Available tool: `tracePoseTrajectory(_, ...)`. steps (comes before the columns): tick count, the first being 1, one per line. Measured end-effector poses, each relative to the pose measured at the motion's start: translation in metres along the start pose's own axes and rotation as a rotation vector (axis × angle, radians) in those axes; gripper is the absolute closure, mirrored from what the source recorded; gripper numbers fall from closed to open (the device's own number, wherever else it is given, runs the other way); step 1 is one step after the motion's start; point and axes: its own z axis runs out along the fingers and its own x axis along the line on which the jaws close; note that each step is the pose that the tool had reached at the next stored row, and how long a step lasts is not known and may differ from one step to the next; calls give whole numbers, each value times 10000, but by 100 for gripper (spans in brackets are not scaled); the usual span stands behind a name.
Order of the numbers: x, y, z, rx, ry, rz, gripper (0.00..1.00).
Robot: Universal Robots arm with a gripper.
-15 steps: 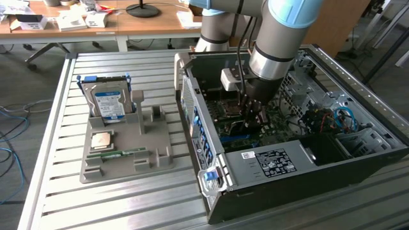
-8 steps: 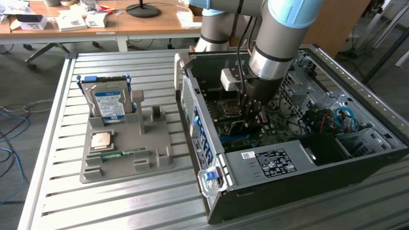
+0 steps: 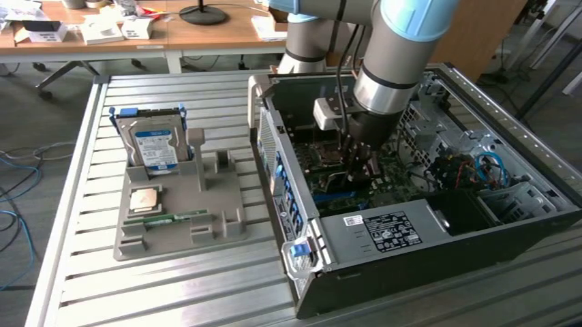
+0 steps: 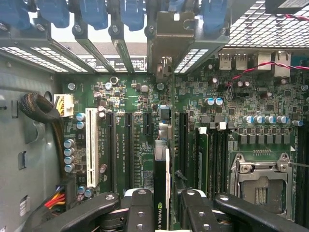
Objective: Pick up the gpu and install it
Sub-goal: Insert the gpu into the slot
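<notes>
The gripper (image 4: 161,205), closed on the gpu (image 4: 161,179), holds it edge-down inside the computer case (image 3: 300,211), over the motherboard (image 4: 140,101), not visibly seated.

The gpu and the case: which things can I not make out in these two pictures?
- gpu: wrist view, seen edge-on between the gripper fingers; its faces are hidden.
- The slot under the card: wrist view, covered by the card.
- Case interior below the arm: exterior view, blocked by the arm.
- Label text: exterior view, too small to read.

The arm reaches straight down, its pincer (image 4: 161,205) clamped on a thin card (image 4: 161,183) edge.
</notes>
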Motion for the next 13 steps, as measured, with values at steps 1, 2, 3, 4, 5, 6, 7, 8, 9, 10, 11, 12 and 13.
tracePoseTrajectory(1, -1, 1, 0, 1, 0, -1, 73)
tracePoseTrajectory(2, -1, 1, 0, 1, 0, -4, 73)
tracePoseTrajectory(3, -1, 1, 0, 0, 0, -5, 73)
tracePoseTrajectory(4, -1, 2, 0, 0, 0, -4, 73)
tracePoseTrajectory(5, -1, 2, 1, 0, -1, -4, 73)
tracePoseTrajectory(6, -1, 3, 0, 0, -2, -3, 73)
tracePoseTrajectory(7, -1, 3, 1, 0, -5, -3, 73)
tracePoseTrajectory(8, -1, 3, 1, 0, -5, -3, 73)
tracePoseTrajectory(9, -1, 3, 0, 0, -5, -3, 73)
tracePoseTrajectory(10, -1, 3, 0, 0, -4, -3, 73)
tracePoseTrajectory(11, -1, 3, 0, 0, -5, -3, 73)
tracePoseTrajectory(12, -1, 3, 0, 0, -5, -3, 73)
tracePoseTrajectory(13, -1, 3, 1, 0, -7, -3, 73)
